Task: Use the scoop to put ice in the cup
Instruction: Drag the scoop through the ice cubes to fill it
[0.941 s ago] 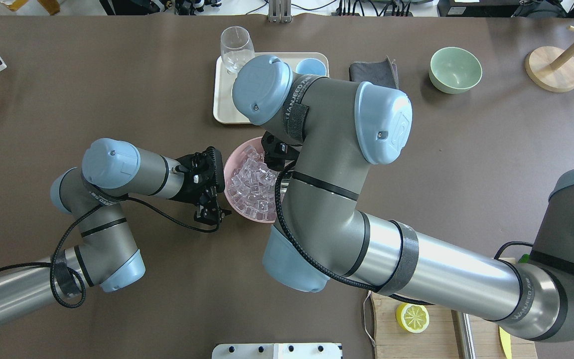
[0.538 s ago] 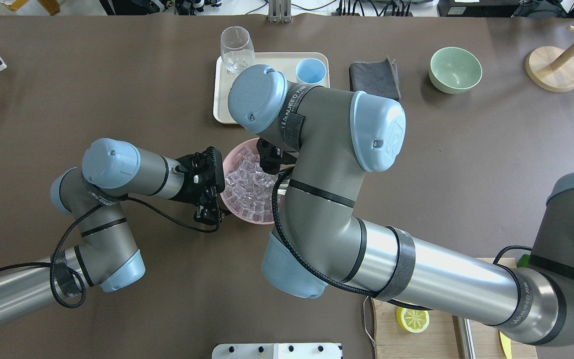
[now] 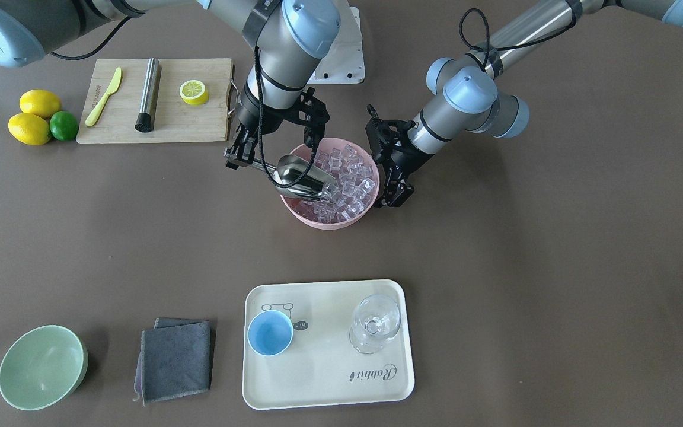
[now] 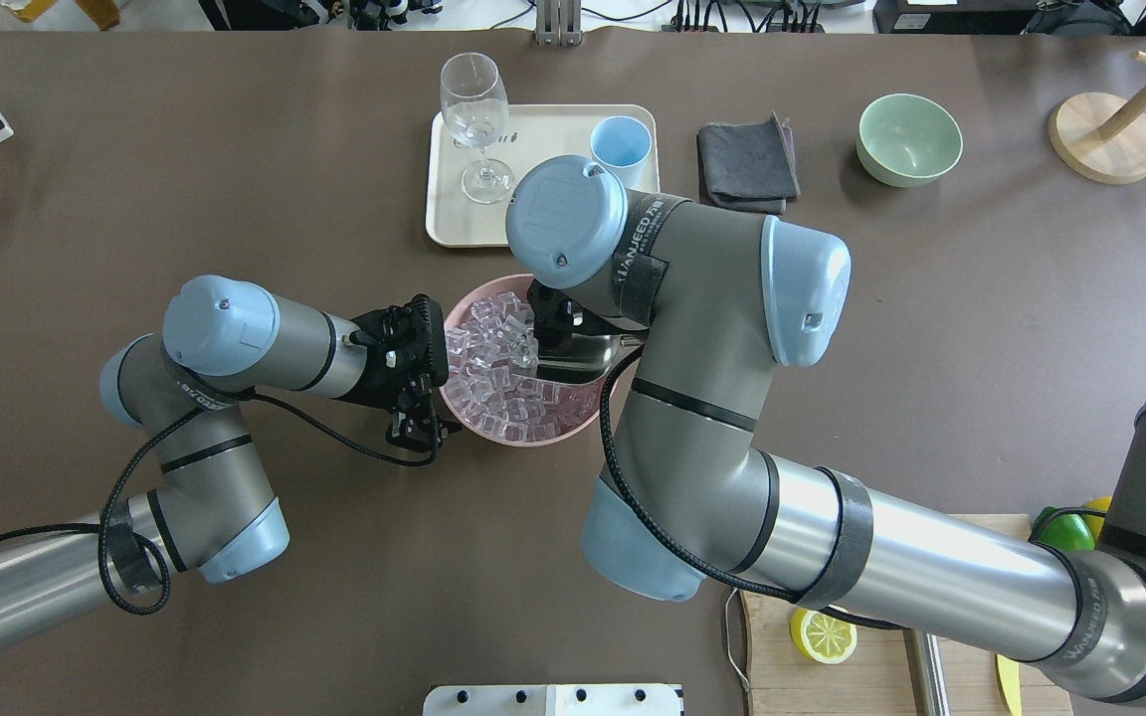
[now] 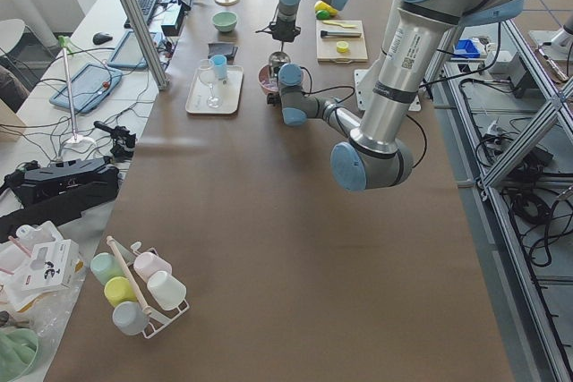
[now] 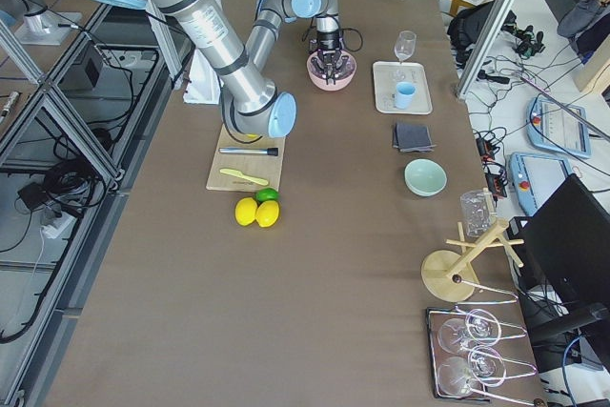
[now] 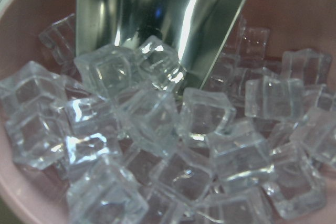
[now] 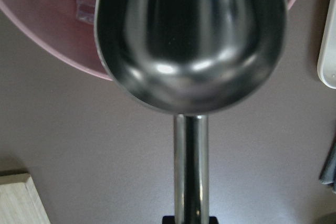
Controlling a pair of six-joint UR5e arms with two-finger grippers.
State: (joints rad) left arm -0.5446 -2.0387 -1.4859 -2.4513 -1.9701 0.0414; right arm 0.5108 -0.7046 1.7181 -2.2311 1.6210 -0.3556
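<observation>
right gripper pinching handle of scoop. scoop tilted down, trough mouth inside pink bowl, front edge touching ice. ice piled in bowl; cubes against scoop lip in left wrist view. left gripper just beside bowl rim, on side opposite scoop; cannot tell if fingers spread or pressed together. cup upright on cream tray, near stemmed glass, well apart from bowl.
</observation>
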